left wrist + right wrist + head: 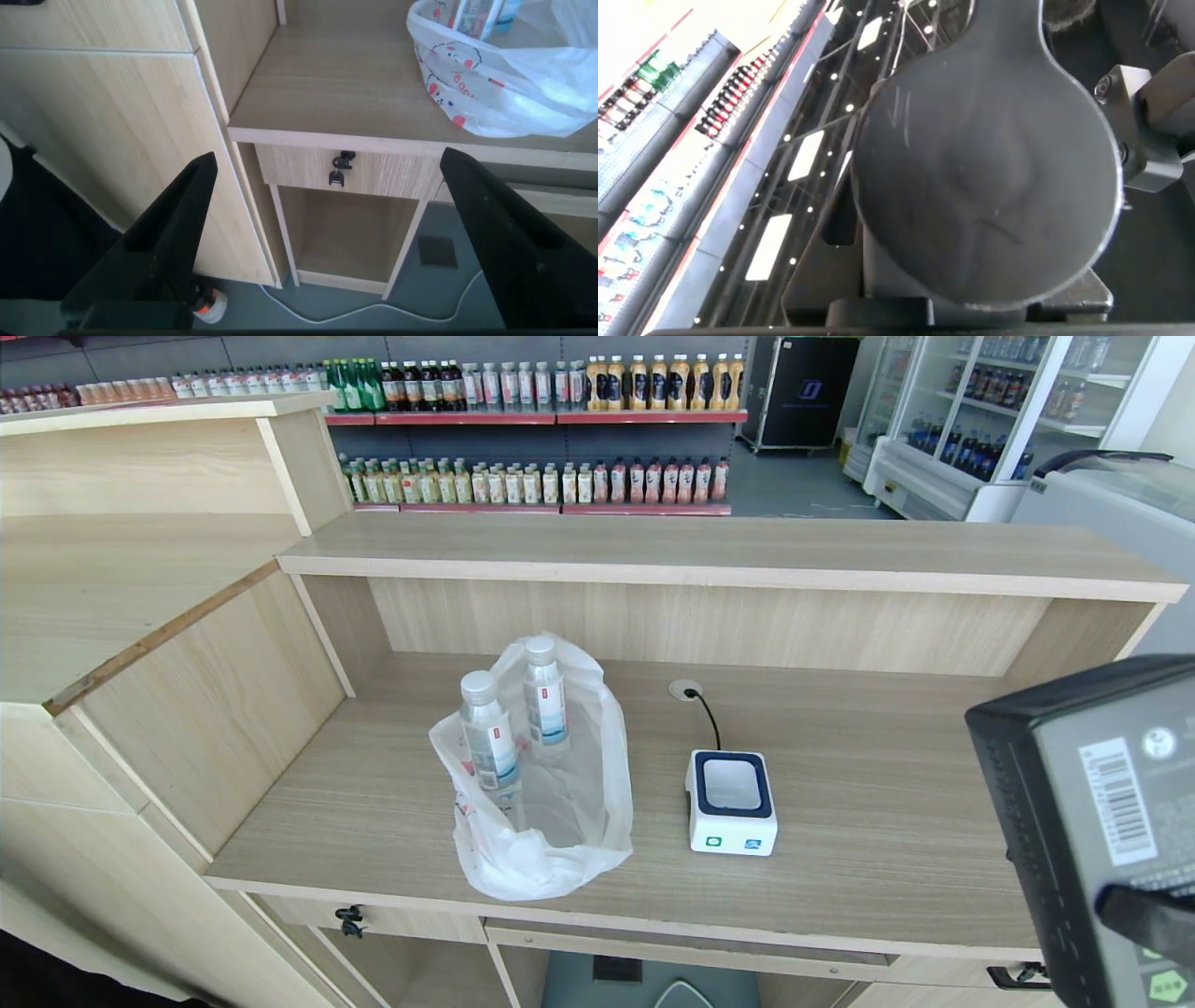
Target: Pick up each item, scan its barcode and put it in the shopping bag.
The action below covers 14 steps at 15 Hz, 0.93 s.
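A white plastic shopping bag stands open on the wooden counter, left of centre. Two clear water bottles stand upright inside it. Right of the bag lies a white scanner with a blue-framed window, facing up. My left gripper hangs open and empty above and in front of the counter's front left corner, with the bag beyond it. A black and grey device in my right gripper is raised at the right edge of the head view, well above the counter.
A black cable runs from the scanner to a hole in the counter. A raised ledge closes the back and a side panel the left. A drawer with a key sits under the front edge.
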{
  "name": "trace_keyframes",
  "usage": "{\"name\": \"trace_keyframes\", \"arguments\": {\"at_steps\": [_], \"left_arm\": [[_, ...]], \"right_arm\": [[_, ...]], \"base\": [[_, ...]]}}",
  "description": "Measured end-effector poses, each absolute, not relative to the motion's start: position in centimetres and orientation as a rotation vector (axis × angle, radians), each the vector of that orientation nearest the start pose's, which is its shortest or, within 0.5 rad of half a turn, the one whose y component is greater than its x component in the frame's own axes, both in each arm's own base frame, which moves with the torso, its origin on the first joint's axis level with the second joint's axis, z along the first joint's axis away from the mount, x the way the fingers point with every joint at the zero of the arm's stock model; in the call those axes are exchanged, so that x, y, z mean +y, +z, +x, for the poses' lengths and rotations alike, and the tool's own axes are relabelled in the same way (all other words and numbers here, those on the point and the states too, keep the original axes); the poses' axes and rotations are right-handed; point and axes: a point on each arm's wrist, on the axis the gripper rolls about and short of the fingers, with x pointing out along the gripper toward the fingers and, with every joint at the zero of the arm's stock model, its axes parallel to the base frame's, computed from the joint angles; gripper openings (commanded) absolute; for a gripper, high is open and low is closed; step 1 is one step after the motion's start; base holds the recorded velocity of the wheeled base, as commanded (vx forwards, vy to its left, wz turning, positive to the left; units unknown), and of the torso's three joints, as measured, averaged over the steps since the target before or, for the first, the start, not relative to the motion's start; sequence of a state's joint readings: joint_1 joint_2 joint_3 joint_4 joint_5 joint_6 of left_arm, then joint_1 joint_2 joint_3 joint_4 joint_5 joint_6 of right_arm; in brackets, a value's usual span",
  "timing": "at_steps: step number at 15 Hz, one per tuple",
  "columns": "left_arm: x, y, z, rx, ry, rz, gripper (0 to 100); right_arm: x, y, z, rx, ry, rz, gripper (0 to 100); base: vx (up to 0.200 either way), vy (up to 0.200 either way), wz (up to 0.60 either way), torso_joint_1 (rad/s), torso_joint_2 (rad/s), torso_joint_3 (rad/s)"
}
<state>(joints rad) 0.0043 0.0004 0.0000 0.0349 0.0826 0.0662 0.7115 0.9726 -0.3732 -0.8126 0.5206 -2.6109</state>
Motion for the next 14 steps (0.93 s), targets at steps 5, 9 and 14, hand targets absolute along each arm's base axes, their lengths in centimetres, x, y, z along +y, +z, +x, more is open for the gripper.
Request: {"name": "trace_keyframes", "arguments": {"at_steps": [5, 9, 14], "left_arm": [[0.2, 7.2, -2.3, 0.038, 0.085, 0.067, 100], [0.2, 7.2, -2.3, 0.039, 0.086, 0.068, 100], [0.2, 7.2, -2.3, 0.038, 0.086, 0.068, 100]], "right_arm": [[7.2, 26.9, 9.2, -0.853, 0.161, -1.722, 0], [6.5, 25.9, 9.9, -0.325, 0.368, -0.993, 0], [4.0, 31.0, 12.0, -0.009, 0.003, -0.553, 0]], "base": [[0.0, 0.0, 0.0, 0.0, 0.0, 0.0], [0.0, 0.0, 0.0, 0.0, 0.0, 0.0], [0.0, 0.0, 0.0, 0.0, 0.0, 0.0]]}}
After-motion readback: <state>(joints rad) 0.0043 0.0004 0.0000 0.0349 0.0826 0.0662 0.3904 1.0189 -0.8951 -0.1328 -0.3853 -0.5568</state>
